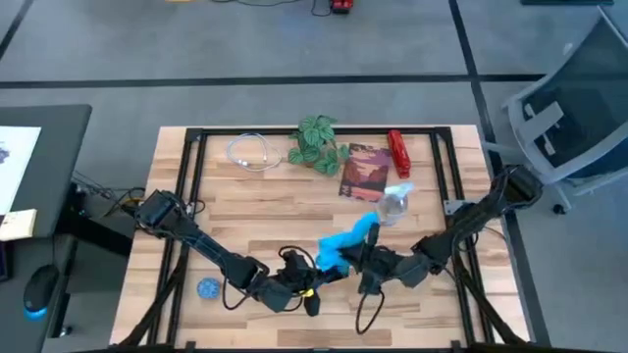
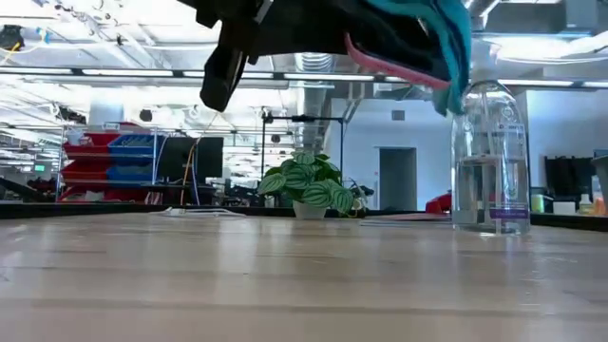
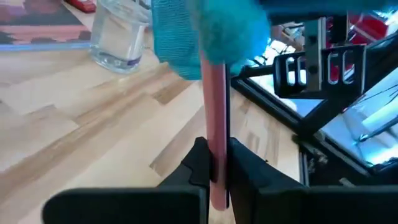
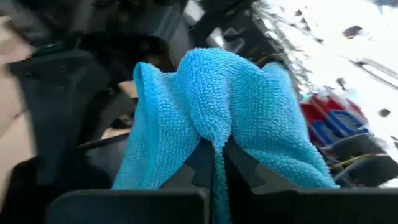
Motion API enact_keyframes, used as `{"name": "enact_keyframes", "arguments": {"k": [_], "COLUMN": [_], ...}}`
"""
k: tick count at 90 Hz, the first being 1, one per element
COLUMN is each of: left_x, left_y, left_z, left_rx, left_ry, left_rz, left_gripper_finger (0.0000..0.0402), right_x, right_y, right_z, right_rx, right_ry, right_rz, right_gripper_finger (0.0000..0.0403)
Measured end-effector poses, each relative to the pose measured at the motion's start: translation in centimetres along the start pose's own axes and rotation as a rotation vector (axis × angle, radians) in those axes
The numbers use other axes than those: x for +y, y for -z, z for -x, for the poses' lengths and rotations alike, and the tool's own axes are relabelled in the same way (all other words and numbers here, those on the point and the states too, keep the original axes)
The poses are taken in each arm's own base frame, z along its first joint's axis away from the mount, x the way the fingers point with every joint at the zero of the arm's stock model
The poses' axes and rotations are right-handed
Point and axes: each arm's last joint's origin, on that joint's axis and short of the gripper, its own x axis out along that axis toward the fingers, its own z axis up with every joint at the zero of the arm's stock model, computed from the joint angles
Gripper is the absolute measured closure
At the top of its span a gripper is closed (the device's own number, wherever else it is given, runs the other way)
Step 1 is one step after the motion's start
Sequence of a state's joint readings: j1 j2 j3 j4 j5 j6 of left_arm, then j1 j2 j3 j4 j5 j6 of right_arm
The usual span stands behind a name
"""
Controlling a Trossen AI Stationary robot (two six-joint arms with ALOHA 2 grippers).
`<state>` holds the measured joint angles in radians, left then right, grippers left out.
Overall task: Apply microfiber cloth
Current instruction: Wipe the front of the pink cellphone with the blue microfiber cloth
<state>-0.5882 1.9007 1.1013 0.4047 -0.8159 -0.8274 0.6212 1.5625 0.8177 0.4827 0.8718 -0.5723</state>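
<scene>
A thin, dark phone with a pink rim (image 3: 216, 93) is held above the table, with my left gripper (image 3: 217, 155) shut on it near the table's front middle (image 1: 302, 284). The bright blue microfiber cloth (image 4: 217, 93) is bunched over the phone's far end (image 3: 205, 31). My right gripper (image 4: 214, 149) is shut on the cloth and comes in from the right (image 1: 365, 260). In the low view the phone (image 2: 380, 47) and the cloth (image 2: 446, 38) hang well clear of the tabletop. My left gripper pinches the phone between its two fingers, one on each flat face, near its end (image 3: 217, 177). The phone runs straight out from the fingers, its pink edge toward the camera, lifted clear of the table. My right gripper pinches a gathered fold of the cloth (image 4: 214, 140) between its two fingers, coming level from the table's right. The cloth bulges out on both sides of the fingers and lies against the phone, off the table.
A clear bottle (image 1: 394, 203) stands just behind the grippers. Farther back are a book (image 1: 363, 172), a red object (image 1: 398, 152), a potted plant (image 1: 316, 142) and a coiled white cable (image 1: 250, 152). A small blue ball (image 1: 208, 288) lies front left.
</scene>
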Motion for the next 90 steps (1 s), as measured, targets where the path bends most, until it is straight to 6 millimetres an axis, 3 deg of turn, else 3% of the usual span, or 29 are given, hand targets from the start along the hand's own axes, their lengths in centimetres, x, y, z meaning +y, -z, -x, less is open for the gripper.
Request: {"name": "enact_keyframes", "arguments": {"k": [13, 23, 36, 50, 62, 70, 90], "left_x": [0.0, 0.0, 0.1, -0.1, 0.0, 0.1, 0.2], "left_y": [-0.1, 0.0, -0.1, -0.2, -0.2, -0.1, 0.0], "left_z": [0.0, 0.0, 0.0, 0.0, 0.0, 0.0, 0.0], "left_rx": [-0.013, -0.010, -0.028, -0.022, -0.019, -0.014, -0.017], "left_ry": [-0.005, -0.009, -0.021, -0.010, -0.014, -0.017, -0.030], "left_rz": [-0.024, -0.038, -0.021, -0.010, -0.010, -0.017, -0.027], "left_gripper_finger": [0.0397, 0.0397, 0.0397, 0.0397, 0.0397, 0.0397, 0.0395], "right_x": [3.1, 4.1, 2.9, -0.5, -1.9, -1.6, 1.5], "right_y": [1.2, 1.6, 1.0, -0.4, -0.3, 0.1, 1.5], "right_z": [0.1, -0.2, -0.5, -0.5, -0.8, -1.1, -1.2], "right_rx": [0.017, 0.021, 0.003, -0.040, -0.055, -0.060, -0.005], "right_ry": [-0.177, -0.186, -0.091, 0.061, 0.052, -0.045, -0.229], "right_rz": [0.021, 0.062, 0.078, 0.018, -0.104, -0.161, -0.130], "right_gripper_finger": [0.0403, 0.0403, 0.0403, 0.0403, 0.0403, 0.0403, 0.0403]}}
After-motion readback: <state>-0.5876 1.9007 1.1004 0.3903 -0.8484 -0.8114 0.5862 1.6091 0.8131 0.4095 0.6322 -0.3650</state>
